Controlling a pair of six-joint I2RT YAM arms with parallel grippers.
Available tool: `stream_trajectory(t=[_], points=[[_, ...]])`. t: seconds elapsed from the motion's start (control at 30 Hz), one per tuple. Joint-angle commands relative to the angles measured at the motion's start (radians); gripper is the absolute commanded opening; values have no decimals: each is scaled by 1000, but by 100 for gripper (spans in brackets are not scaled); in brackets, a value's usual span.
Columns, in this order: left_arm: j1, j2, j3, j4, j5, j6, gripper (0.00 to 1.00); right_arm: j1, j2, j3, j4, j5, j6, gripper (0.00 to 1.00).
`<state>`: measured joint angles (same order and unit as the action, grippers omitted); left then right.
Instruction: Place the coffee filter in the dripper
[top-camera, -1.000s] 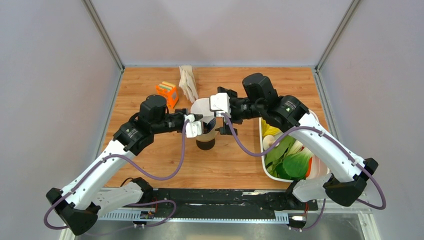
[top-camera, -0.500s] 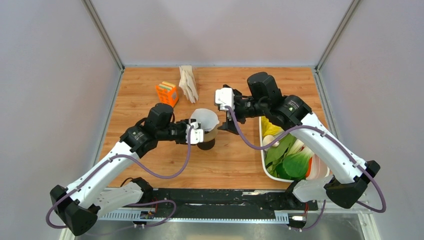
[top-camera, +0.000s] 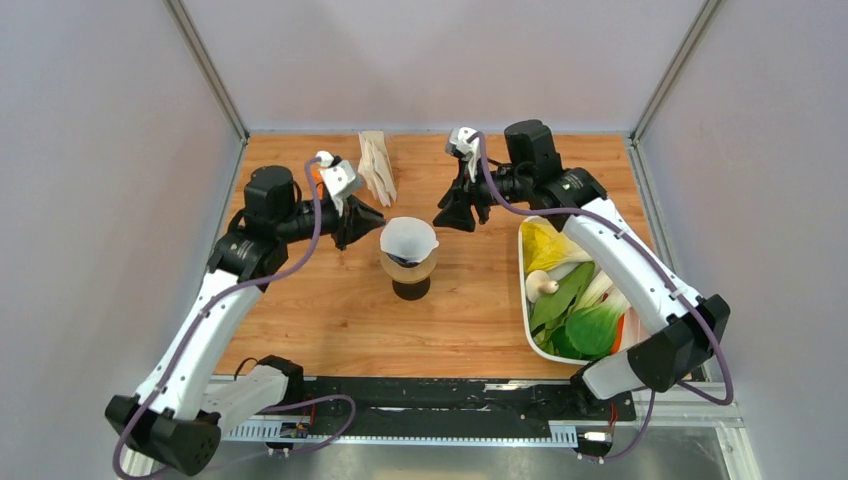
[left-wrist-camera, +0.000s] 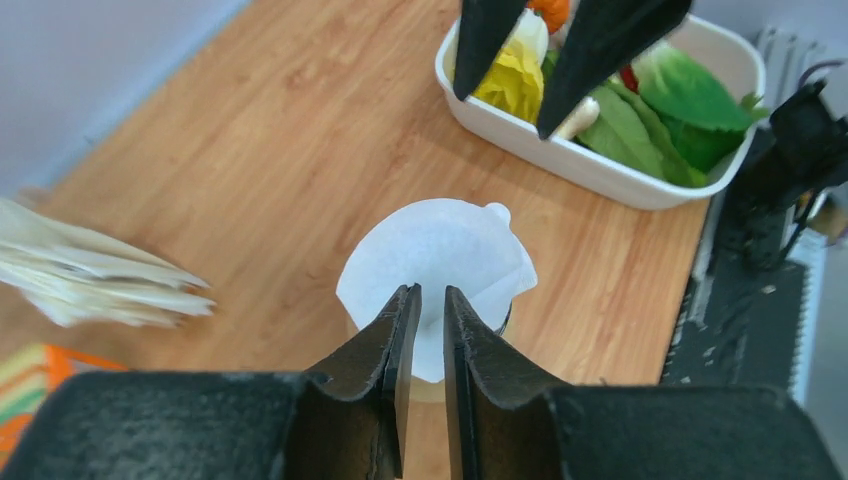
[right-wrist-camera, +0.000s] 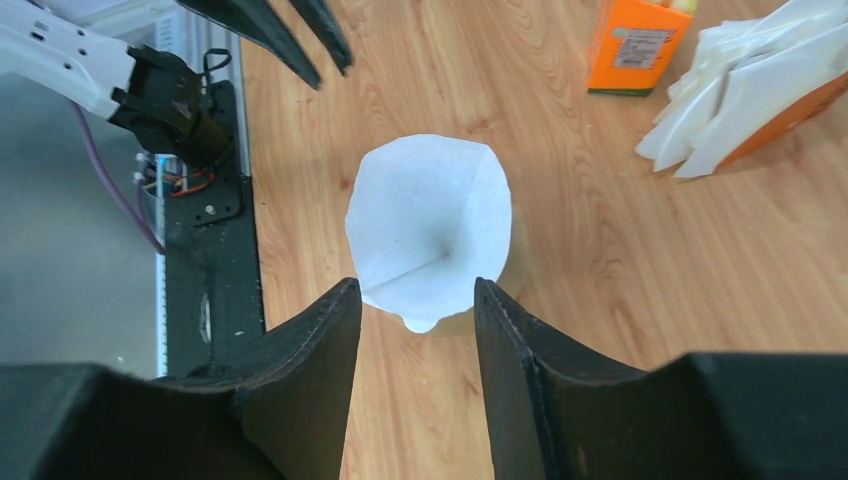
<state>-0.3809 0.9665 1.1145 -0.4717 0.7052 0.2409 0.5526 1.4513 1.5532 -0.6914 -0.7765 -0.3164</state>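
Note:
The white paper coffee filter (top-camera: 408, 238) sits opened as a cone in the top of the stand at the table's middle, free of both grippers. The dripper is almost wholly hidden under it; only a dark sliver of rim (left-wrist-camera: 505, 322) shows. My left gripper (top-camera: 378, 218) hovers just left of the filter (left-wrist-camera: 435, 250), its jaws a narrow slit apart with nothing between them. My right gripper (top-camera: 455, 222) hangs to the filter's upper right, jaws about half apart and empty. In the right wrist view the filter (right-wrist-camera: 430, 210) lies beyond the fingertips (right-wrist-camera: 350, 290).
A brown pot (top-camera: 408, 272) stands under the filter. A white tray (top-camera: 524, 300) of vegetables sits at the right. A stack of spare filters (top-camera: 377, 165) and an orange carton (right-wrist-camera: 635, 40) lie at the back.
Both grippers have drawn back from the filter, the left one to the left and back, the right one to the back. The filter now stands alone as an open cone. The right jaws narrowed.

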Motion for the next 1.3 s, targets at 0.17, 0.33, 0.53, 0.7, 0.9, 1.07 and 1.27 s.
stream_trajectory(t=[0.17,0.33,0.53,0.7,0.9,1.07,1.27], points=[[79,121,-120,267,195,-468,17,4,70,-96,200,-103,205,39],[80,149,-174,287,211,-481,16,6,98,-132,212,-118,195,36],[81,153,-231,299,208,-454,15,35,110,-164,215,-98,166,34],[80,164,-248,300,203,-442,14,49,123,-170,217,-87,158,33],[81,176,-253,301,204,-428,14,56,129,-182,214,-78,151,33],[80,175,-246,273,190,-401,14,63,132,-193,210,-68,140,32],[81,170,-244,251,184,-372,15,64,139,-193,210,-66,137,32]])
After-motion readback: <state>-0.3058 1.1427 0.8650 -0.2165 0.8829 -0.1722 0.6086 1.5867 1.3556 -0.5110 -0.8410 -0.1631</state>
